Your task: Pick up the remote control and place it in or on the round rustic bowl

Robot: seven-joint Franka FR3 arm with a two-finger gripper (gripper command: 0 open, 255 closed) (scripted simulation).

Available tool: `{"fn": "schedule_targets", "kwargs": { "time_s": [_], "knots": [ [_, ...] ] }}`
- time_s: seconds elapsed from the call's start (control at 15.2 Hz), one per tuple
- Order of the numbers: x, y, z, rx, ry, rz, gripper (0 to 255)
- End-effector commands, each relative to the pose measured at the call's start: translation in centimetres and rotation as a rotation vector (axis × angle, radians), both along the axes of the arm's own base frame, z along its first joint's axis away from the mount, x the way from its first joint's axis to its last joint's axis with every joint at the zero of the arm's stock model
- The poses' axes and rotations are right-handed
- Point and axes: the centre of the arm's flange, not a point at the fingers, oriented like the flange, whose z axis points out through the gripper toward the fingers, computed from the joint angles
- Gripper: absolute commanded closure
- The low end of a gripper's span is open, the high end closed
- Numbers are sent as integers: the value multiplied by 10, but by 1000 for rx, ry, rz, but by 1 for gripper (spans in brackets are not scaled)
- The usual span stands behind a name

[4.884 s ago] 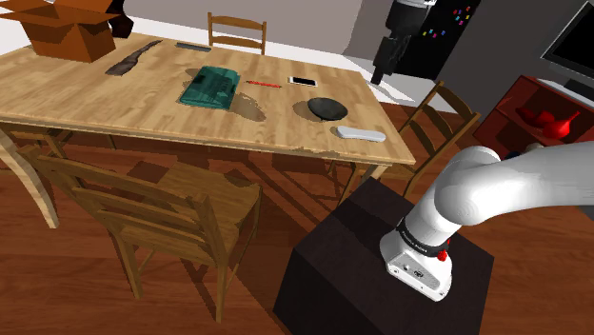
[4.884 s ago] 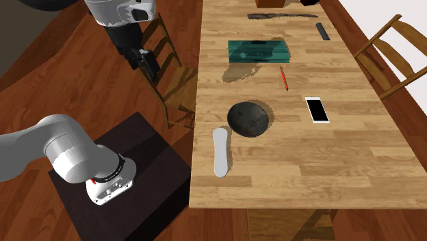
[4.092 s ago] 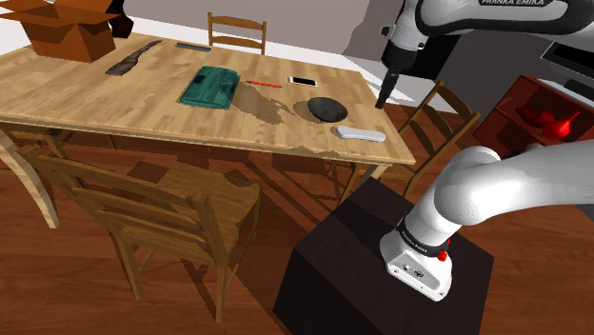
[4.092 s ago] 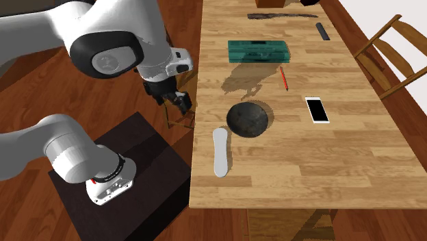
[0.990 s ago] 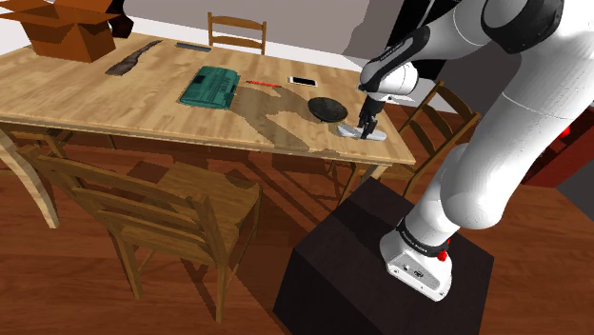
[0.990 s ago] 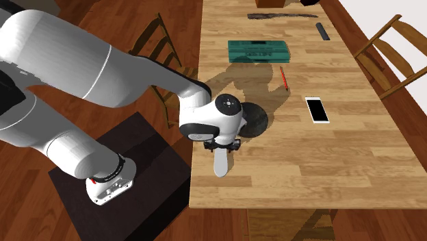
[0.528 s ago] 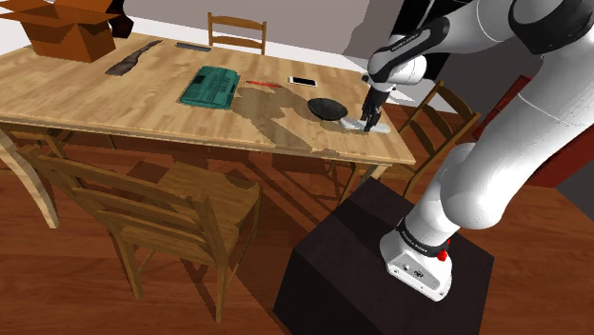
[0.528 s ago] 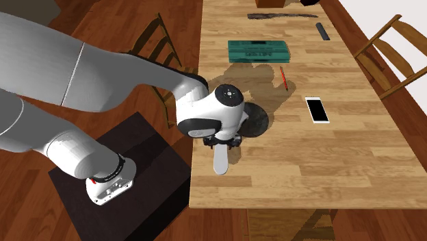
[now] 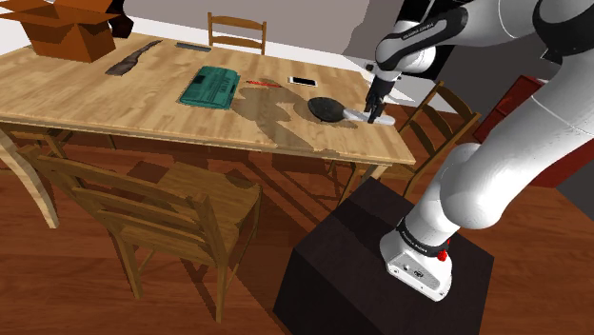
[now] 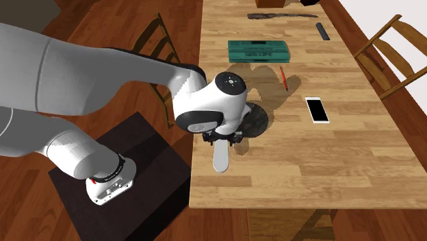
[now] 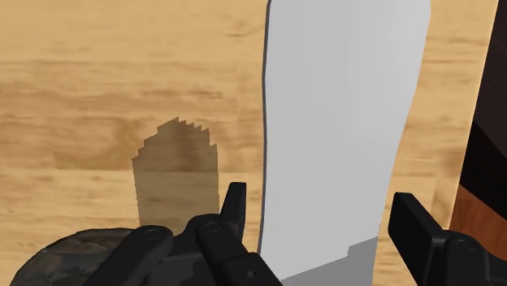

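The remote control [image 9: 366, 116] is a pale grey, flat, elongated slab. My gripper [image 9: 372, 108] is shut on it and holds it a little above the wooden table [image 9: 114, 105], just beside the round dark bowl [image 9: 325, 108]. In the second exterior view the white hand covers the fingers; the remote [image 10: 220, 158] sticks out below it, with the bowl [image 10: 258, 121] partly hidden behind the hand. In the wrist view the remote [image 11: 341, 122] runs out between the two black fingers [image 11: 236, 210], its shadow falls on the wood, and the bowl's mottled rim [image 11: 69, 253] is at the corner.
A green case [image 9: 210, 87], a red pencil [image 9: 264, 84], a white phone [image 9: 303, 81] and a cardboard box [image 9: 71, 29] lie farther along the table. Wooden chairs [image 9: 162, 205] stand around it. The table's edge [image 10: 195, 157] runs close to the remote.
The gripper has risen with the remote clasped in it, lifting it off the table near the edge and carrying it slightly toward the bowl.
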Motion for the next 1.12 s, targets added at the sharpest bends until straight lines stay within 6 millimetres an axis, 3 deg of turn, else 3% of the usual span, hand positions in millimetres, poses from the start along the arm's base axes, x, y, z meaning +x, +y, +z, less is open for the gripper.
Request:
{"fn": "schedule_targets", "kwargs": {
  "time_s": [0.0, 0.33, 1.06],
  "knots": [
    [1, 0, 12, 0, 0, 0, 255],
    [1, 0, 38, 0, 0, 0, 255],
    [145, 8, 42, 0, 0, 0, 255]
  ]
}}
